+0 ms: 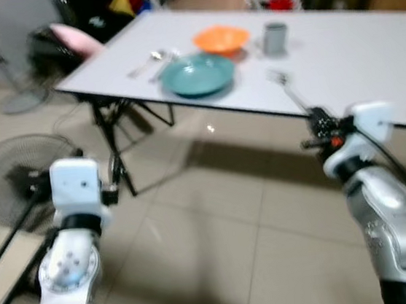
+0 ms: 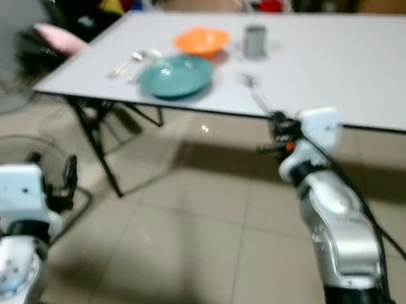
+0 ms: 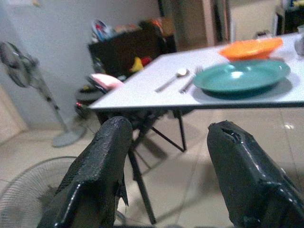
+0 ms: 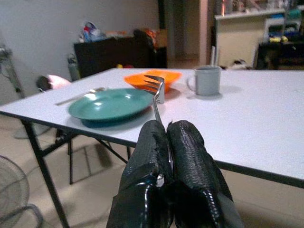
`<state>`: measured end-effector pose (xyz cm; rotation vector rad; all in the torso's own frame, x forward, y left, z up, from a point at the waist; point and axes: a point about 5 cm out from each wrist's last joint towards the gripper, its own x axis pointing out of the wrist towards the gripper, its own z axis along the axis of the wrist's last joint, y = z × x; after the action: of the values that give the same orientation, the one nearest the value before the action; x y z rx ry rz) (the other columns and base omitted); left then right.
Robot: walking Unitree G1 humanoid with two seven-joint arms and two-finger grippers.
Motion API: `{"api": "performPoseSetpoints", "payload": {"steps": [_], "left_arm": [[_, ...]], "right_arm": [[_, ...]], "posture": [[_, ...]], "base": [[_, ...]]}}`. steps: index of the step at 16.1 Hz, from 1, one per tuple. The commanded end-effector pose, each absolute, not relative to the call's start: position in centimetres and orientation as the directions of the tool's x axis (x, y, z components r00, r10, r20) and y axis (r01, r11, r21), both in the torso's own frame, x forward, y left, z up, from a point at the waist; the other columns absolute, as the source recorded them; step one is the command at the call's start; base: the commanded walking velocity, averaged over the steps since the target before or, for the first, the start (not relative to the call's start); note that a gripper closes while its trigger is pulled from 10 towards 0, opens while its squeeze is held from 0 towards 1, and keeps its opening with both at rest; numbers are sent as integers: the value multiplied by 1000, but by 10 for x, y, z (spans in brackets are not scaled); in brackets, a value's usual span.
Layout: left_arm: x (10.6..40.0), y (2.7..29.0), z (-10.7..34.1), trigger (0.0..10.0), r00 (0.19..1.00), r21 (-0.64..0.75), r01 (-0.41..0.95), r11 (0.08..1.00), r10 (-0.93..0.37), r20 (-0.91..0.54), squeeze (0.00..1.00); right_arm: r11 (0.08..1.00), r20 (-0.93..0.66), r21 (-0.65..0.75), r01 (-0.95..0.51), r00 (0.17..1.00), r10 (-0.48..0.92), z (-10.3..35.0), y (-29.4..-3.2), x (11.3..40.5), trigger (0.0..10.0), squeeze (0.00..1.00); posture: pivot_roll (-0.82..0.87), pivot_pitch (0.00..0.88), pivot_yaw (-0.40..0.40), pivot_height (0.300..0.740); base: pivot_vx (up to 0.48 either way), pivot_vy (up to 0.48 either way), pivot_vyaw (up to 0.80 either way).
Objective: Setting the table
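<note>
A white table [image 1: 353, 54] carries a teal plate [image 1: 198, 75], an orange bowl [image 1: 221, 40] behind it and a grey mug [image 1: 274, 39] to the right. A spoon [image 1: 150, 60] and a fork [image 3: 190, 81] lie left of the plate. My right gripper [image 4: 166, 128] is shut on a second metal fork [image 4: 156, 92]. It holds that fork just in front of the table's near edge, tines raised over the tabletop to the right of the plate. My left gripper [image 3: 168, 130] is open and holds nothing, raised above table height to the left of the table.
A floor fan [image 1: 15, 181] lies beside my left arm and a standing fan [image 1: 13, 93] is further back left. A pink object [image 1: 76, 38] sits by the table's far left corner. Folding table legs [image 1: 110, 144] stand under the near left corner. Tiled floor lies ahead.
</note>
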<state>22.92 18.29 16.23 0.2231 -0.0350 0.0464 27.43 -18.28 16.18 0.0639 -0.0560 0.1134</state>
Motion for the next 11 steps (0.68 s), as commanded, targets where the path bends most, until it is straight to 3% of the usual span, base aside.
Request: {"api": "performPoseSetpoints", "payload": {"steps": [1, 11], "left_arm": [[231, 175, 165, 10000, 999, 213, -11, 977, 1, 51, 0], [236, 161, 155, 10000, 998, 186, 54, 981, -62, 33, 0]], "right_arm": [[997, 81, 45, -63, 995, 59, 166, -196, 273, 10000, 0], [1000, 78, 19, 15, 997, -16, 165, -214, 259, 10000, 0]], "posture": [[-118, 15, 42, 740], [-163, 0, 66, 740]], "base": [[356, 0, -800], [357, 0, -800]]}}
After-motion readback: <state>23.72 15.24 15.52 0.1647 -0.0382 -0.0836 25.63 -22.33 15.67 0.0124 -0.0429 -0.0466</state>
